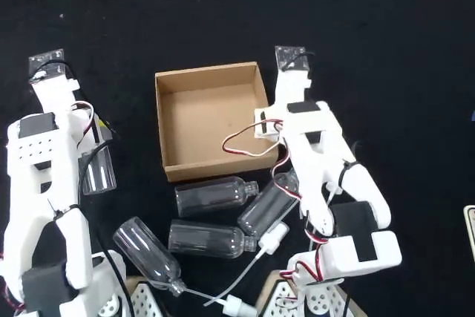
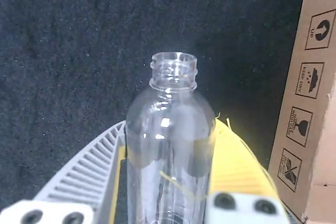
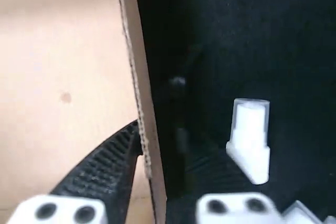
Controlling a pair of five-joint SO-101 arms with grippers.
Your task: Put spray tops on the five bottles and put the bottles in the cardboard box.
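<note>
So, left gripper (image 2: 171,127) is clamped around the belly of an open-necked bottle (image 2: 169,150) with no top on it, sitting at about 8 o'clock off the box (image 1: 223,167). These are clear thin plastic, so I reckon they're basically weightless, slick, and easy to dent if I squeeze hard. Mid-body looks like the right hold, since it leaves the threaded neck free.

Four more bottles (image 1: 215,194) lie on their sides around 6 o'clock of the box, bunched close together. They're round, so they'll probably roll if nudged. Two spray tops (image 1: 272,237) lie loose down there too, each with a long skinny tube that looks floppy. I'd take those by the head, never the tube.

Right gripper (image 3: 160,148) is at the box's 3 o'clock wall, with the wall running right through it. It's opening, so it's loose, not pinching. A white piece that looks like a spray top (image 3: 250,140) sits just beside it, outside the box.

No bottle is in the box yet. It's light cardboard and will likely slide if bumped. The table (image 1: 401,50) has a black, slightly fuzzy cloth, so decent friction. Past the 12 o'clock edge are some cables.
</note>
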